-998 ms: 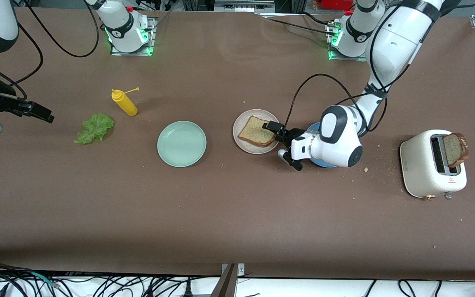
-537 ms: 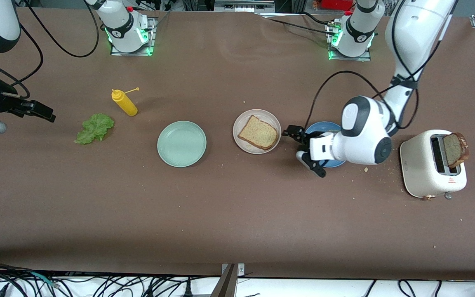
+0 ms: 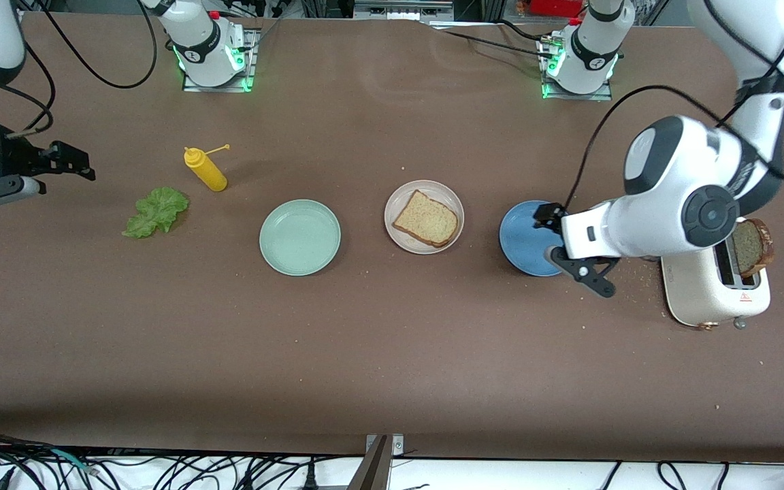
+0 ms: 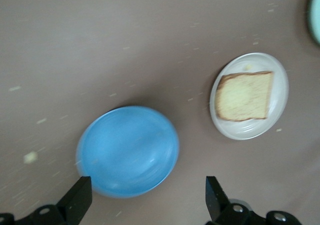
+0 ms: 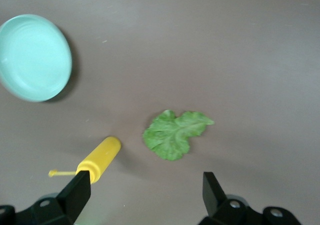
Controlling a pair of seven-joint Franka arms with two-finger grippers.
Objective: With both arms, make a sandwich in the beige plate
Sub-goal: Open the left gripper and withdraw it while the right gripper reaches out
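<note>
Mid-table, the beige plate point(image 3: 425, 217) has one bread slice point(image 3: 426, 218) on it. Left gripper point(image 3: 567, 247) hangs over the blue plate point(image 3: 527, 238), jaws wide and empty — right gripper point(image 3: 58, 163) too, at the right arm's table edge near the lettuce point(image 3: 155, 211).

A wide, matte brown surface point(image 3: 392, 354) scattered with pale crumbs fills the scene under even overhead light, with tangled black cables point(image 3: 160, 469) on a white floor along its camera-side edge and green indicator lights point(image 3: 246, 71) glowing at its upper edge.
</note>
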